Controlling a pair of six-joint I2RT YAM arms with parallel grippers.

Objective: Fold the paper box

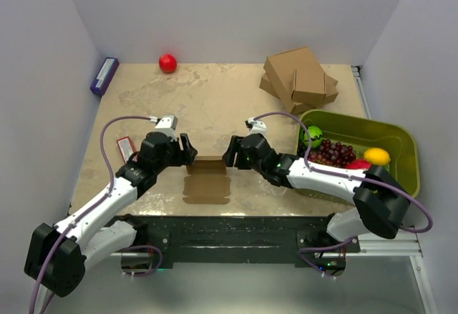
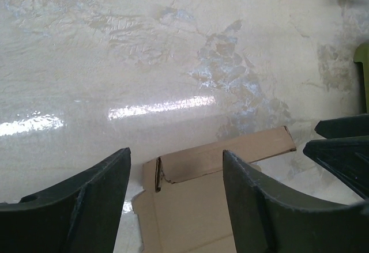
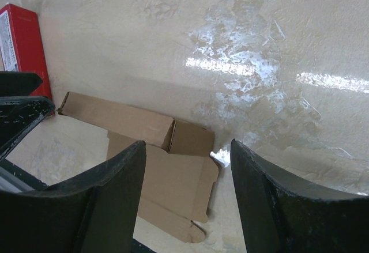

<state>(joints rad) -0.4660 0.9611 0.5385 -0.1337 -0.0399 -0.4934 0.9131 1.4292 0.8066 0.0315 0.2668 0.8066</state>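
Note:
The paper box is a flat brown die-cut sheet lying near the table's front edge, between the two arms. Its back flap is folded up along the crease. My left gripper hovers at the sheet's back left corner. It is open, and its jaws straddle the folded flap without touching it. My right gripper hovers at the back right corner, also open, above the side flap. Each wrist view shows the other gripper's fingers at its edge.
A green bin at the right holds grapes, a green fruit and a yellow fruit. Stacked cardboard boxes stand at the back right. A red ball and a purple box lie at the back left. A red box lies by the left arm.

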